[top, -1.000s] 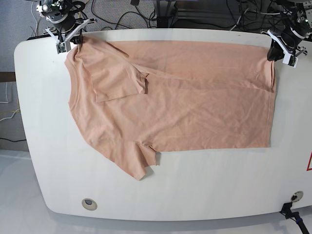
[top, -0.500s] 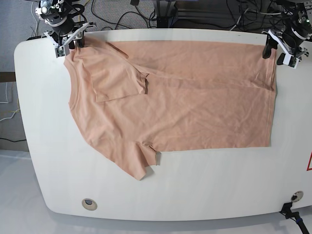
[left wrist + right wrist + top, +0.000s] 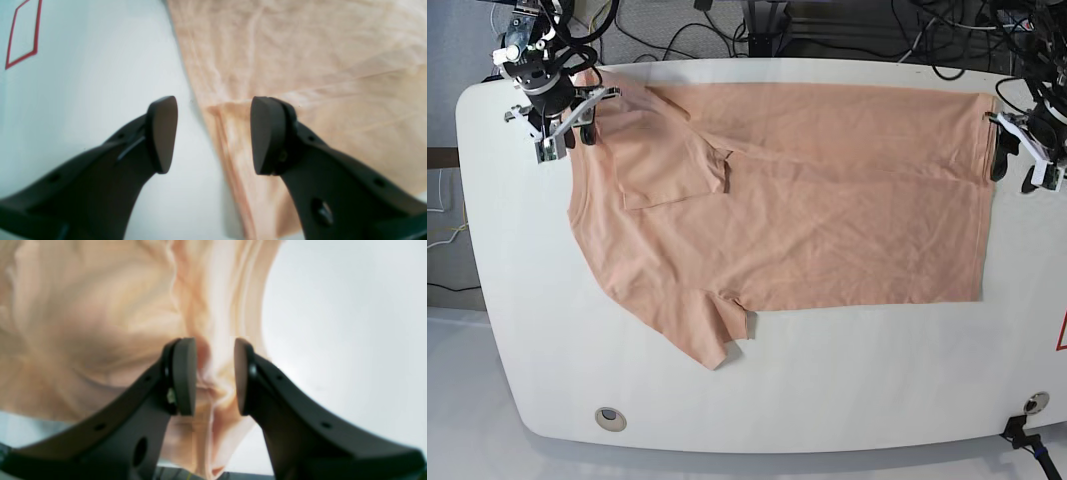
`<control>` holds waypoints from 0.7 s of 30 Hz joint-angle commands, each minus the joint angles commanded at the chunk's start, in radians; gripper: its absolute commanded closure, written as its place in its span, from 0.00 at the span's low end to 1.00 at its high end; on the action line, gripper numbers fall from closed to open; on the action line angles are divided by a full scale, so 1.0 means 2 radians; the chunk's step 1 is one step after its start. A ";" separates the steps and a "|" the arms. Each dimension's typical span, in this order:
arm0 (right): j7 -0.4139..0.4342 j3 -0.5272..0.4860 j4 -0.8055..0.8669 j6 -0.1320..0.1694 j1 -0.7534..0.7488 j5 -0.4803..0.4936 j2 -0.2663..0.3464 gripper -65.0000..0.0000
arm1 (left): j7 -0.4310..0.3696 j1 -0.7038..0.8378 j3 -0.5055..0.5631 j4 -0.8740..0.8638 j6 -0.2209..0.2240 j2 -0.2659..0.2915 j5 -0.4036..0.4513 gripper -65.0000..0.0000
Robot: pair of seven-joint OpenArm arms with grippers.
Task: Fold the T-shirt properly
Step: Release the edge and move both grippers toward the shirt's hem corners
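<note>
Across the far half of the white table [image 3: 827, 390], find the T-shirt [image 3: 827, 240], longest from left to right. From there, look to the left gripper [image 3: 214, 135] at the right edge and the right gripper [image 3: 215, 376] over the bunched far-left corner, both with fingers spread; probably move each, still open, toward the shirt's near side.

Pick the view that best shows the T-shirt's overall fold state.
Base: nearly the whole T-shirt is visible, including the sleeve flap and folded strip. Left wrist shows one edge and nearby folds; right wrist shows only bunched layers and an edge.
</note>
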 joint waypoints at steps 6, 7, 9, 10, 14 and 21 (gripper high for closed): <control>-0.003 -0.011 -0.019 0.000 0.077 0.000 0.000 0.70 | 0.005 -0.069 0.021 -0.031 0.000 0.002 0.041 0.49; -0.003 -0.020 -0.029 0.000 0.094 -0.001 0.000 0.70 | 0.005 -0.084 0.031 -0.043 0.000 0.005 0.048 0.49; -0.003 -0.031 -0.048 -0.001 0.127 -0.002 0.001 0.70 | 0.005 -0.120 0.047 -0.066 0.000 0.008 0.064 0.49; -0.003 -0.034 -0.061 -0.001 0.144 -0.005 0.001 0.70 | 0.005 -0.137 0.056 -0.080 0.000 0.008 0.071 0.49; -0.003 -0.049 -0.140 0.000 0.222 -0.045 0.001 0.70 | 0.005 -0.207 0.094 -0.140 0.000 0.008 0.077 0.49; 0.028 -0.054 -0.302 0.008 0.341 -0.053 0.018 0.70 | 0.002 -0.308 0.134 -0.265 0.000 0.008 0.077 0.39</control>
